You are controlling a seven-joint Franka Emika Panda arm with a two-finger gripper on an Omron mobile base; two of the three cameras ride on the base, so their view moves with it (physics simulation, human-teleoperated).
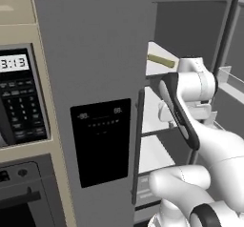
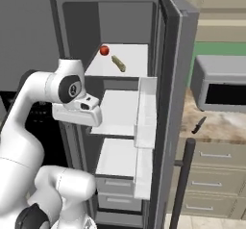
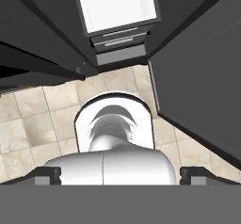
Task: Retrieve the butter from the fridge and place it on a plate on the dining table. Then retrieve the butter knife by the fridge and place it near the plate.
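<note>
One fridge (image 2: 168, 40) door stands open; I see the butter (image 2: 118, 63) on its top shelf (image 2: 134, 55) near the front edge — a red ball (image 2: 104, 50) behind it. By the fridge, a knife (image 2: 199, 125) lies on the counter (image 2: 226, 127). My gripper (image 3: 120, 175) is spread, holding nothing.

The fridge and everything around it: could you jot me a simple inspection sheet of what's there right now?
Surface: white shelves inside the fridge, right door swung open; the top shelf carries the items.
Job's things: the butter lies on the top shelf, untouched. A dark knife lies on the marbled counter right of the fridge.
Clutter: a small red ball sits beside the butter, apart from it.
Grippers: the gripper is open and empty, pointing down at the tiled floor, below the butter's shelf.
Cables: nothing seen.
Surroundings: built-in microwave and oven left of the fridge; a grey box appliance on the counter.
</note>
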